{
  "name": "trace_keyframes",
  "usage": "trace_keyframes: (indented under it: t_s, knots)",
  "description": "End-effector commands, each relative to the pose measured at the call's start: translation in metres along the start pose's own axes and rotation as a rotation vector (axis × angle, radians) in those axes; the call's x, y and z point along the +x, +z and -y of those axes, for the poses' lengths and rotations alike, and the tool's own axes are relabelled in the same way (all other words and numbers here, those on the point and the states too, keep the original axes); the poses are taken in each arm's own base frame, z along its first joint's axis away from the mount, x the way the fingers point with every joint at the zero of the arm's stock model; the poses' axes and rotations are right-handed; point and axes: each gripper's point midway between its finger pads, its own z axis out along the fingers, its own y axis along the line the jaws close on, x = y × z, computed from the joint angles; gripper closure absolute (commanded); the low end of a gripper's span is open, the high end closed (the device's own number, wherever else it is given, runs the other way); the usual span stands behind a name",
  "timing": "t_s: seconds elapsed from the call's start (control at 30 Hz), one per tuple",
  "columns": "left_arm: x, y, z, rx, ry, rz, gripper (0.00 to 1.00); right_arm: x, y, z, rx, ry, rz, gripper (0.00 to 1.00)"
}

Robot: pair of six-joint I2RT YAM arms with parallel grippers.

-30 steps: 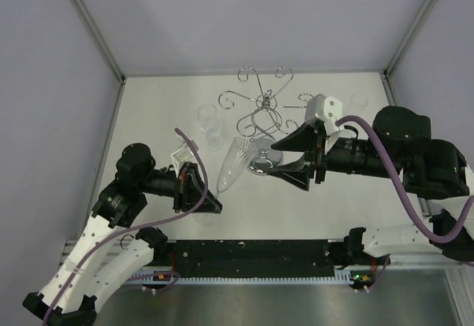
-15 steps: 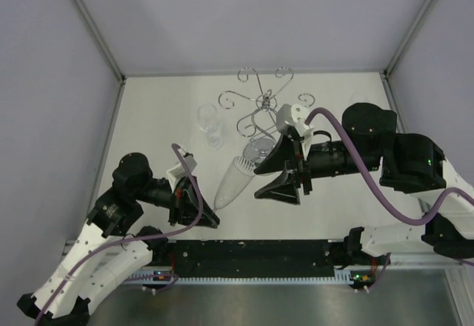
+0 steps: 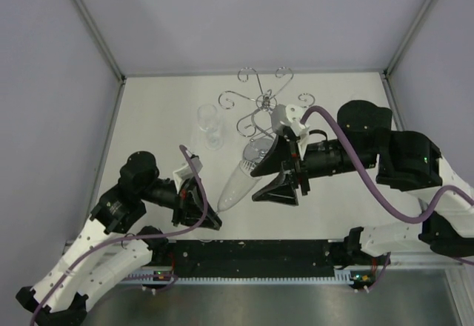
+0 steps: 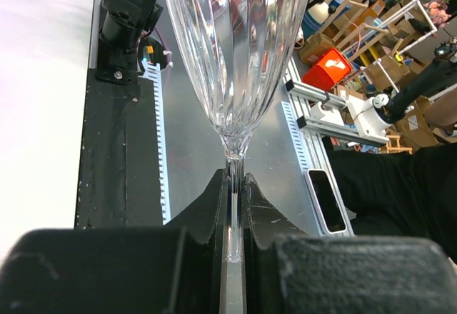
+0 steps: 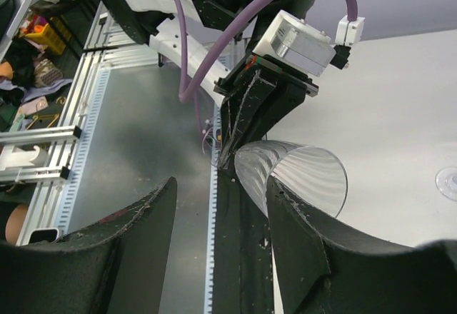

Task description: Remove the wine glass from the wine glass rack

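right fingers (image 3: 278,191) shifted left beside the wine glass (image 3: 238,179) bowl, parted halfway, holding nothing, left fingers (image 4: 207,210) pinching its stem, wine glass rack (image 3: 264,104) farther back on desk (image 3: 163,118)

The wine glass (image 3: 238,178), clear with a tall ribbed bowl, hangs tilted off the rack, its thin stem pinched in the left gripper (image 3: 208,213). Its rim points toward the wine glass rack (image 3: 259,105), an upright chrome stand with scrolled arms nearby.

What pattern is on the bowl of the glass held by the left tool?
The glass bowl is clear with vertical ribs; left wrist view shows it best.
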Motion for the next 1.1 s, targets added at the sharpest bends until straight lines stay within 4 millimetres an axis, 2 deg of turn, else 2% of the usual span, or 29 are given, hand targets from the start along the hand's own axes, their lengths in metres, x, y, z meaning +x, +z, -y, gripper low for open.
trace_keyframes:
  t_s: [0.0,0.33,0.63,0.83,1.07]
  knots:
    - [-0.006,-0.001,0.009,0.02,0.078,0.006,1.0,-0.019,-0.001,-0.002,-0.01,-0.02,0.05,0.47]
    - [-0.003,-0.002,0.014,0.021,0.1,0.006,1.0,-0.015,0.003,-0.002,-0.021,-0.006,0.036,0.48]
    - [-0.005,-0.002,0.015,0.014,0.104,0.006,1.0,-0.002,0.013,-0.005,-0.061,0.02,-0.016,0.54]
    - [-0.006,-0.002,0.016,0.015,0.108,0.006,1.0,0.005,0.015,-0.006,-0.071,0.028,-0.039,0.65]
    - [-0.005,-0.002,0.015,0.012,0.104,0.004,1.0,0.005,0.014,-0.008,-0.082,0.031,-0.043,0.87]
